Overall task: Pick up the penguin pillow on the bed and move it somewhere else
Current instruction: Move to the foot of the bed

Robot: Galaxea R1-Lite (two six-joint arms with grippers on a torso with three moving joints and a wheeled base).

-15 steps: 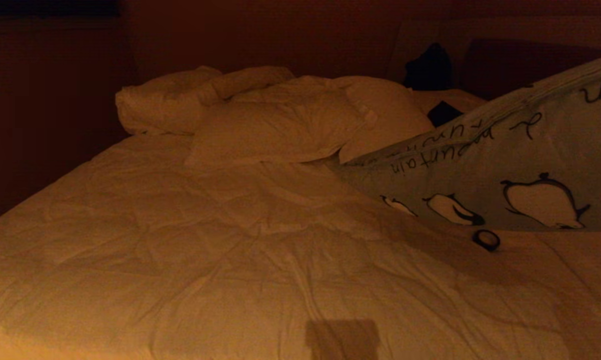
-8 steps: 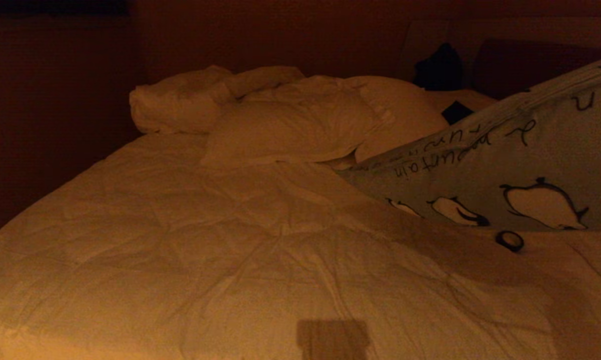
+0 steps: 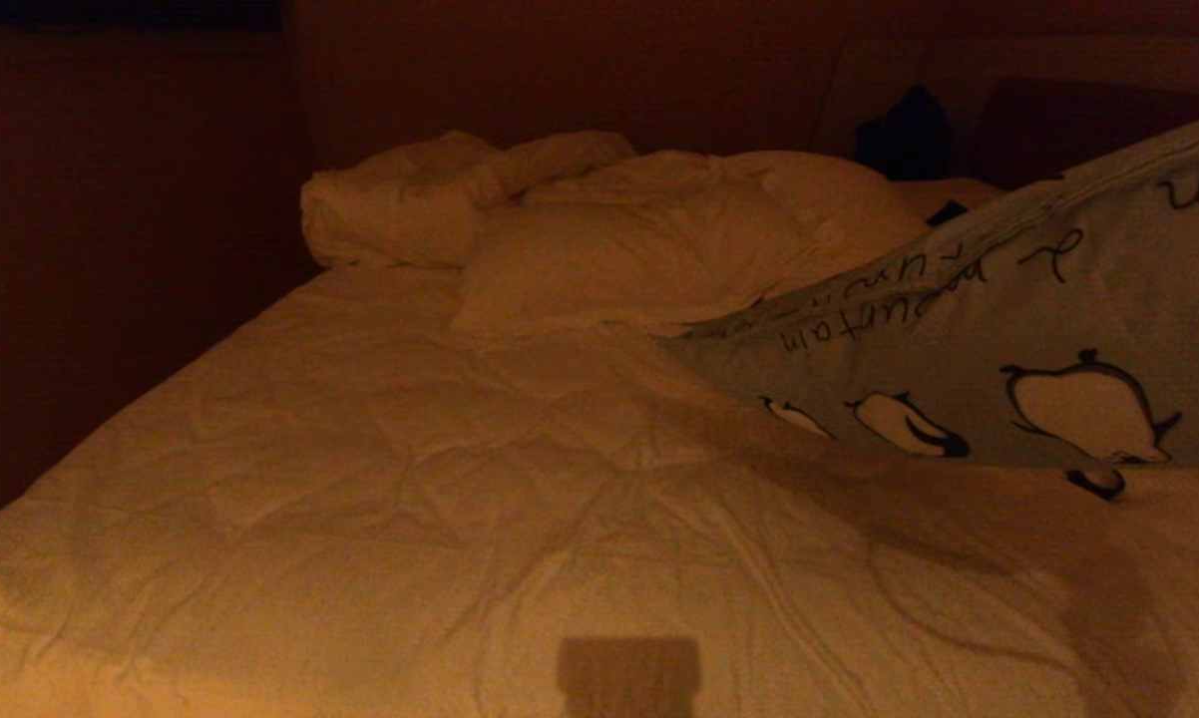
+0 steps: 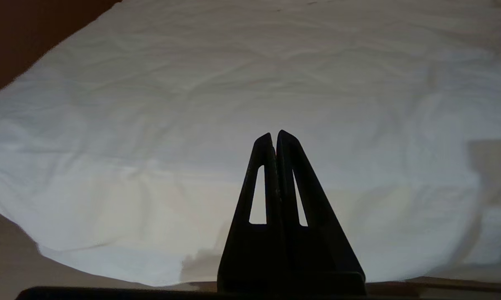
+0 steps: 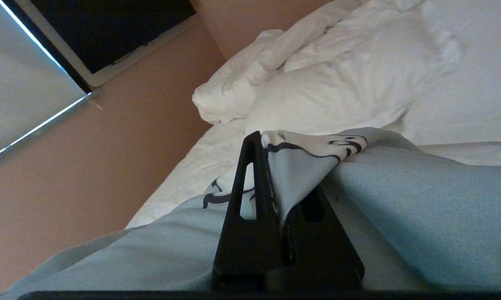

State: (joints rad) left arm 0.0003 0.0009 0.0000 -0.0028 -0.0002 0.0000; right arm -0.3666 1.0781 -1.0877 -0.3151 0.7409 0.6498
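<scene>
Right tool (image 5: 271, 166) pinching penguin pillow (image 5: 400, 208) fabric (fold between fingers), lifted

One penguin pillow (image 3: 1018, 339), one bed (image 3: 410, 479), two tools, one ring (image 3: 1096, 484).

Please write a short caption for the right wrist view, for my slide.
Right gripper shut on a fold of the penguin pillow, above the bed with white pillows.

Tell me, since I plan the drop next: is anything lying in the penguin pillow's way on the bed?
The penguin pillow, clamped in the right pincer, hangs over a small dark ring on the bed. White pillows fill the head end.
</scene>
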